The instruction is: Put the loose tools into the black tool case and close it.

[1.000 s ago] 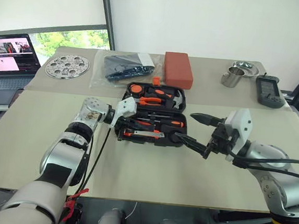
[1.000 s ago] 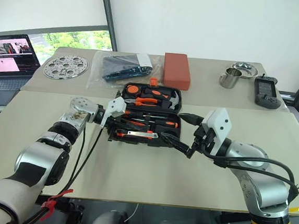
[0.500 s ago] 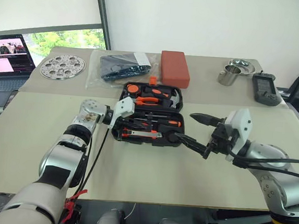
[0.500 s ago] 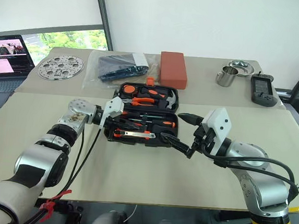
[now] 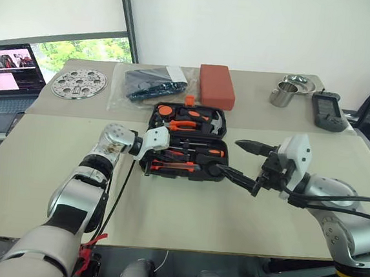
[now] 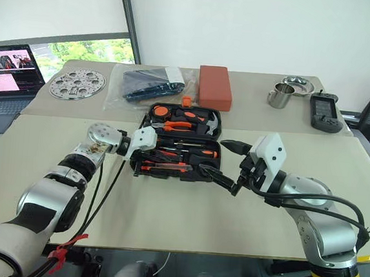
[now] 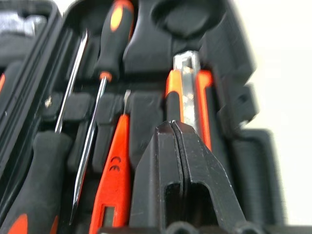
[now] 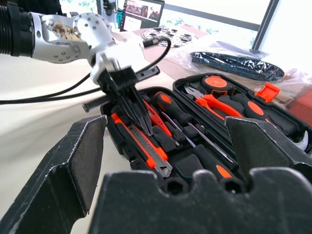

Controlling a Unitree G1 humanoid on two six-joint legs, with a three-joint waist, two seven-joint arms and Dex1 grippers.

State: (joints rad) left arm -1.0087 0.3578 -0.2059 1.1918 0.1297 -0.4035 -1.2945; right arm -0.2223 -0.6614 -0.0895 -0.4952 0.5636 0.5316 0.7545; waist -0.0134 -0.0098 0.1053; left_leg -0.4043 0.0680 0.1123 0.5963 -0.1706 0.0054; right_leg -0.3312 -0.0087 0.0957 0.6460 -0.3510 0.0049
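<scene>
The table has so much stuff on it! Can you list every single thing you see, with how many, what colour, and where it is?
Tool case: one, black, open, table middle.
Screwdrivers: two, black-and-orange handles, in case's near half.
Utility knife: one, orange-and-steel, case's front slot.
Pen-like tool: one, orange, beside the knife.
Pliers: one, orange handles, in far half, with a steel hammer.
Block: one, red, behind case.
Bag: one, clear, dark items, left of block.
Perforated disc: one, silver, far left.
Laptop: one, far left edge.
Mug: one, steel, far right, by a steel bowl.
Handheld device: one, dark, far right.
Left gripper: shut, over knife.
Right gripper: open, beside case.
</scene>
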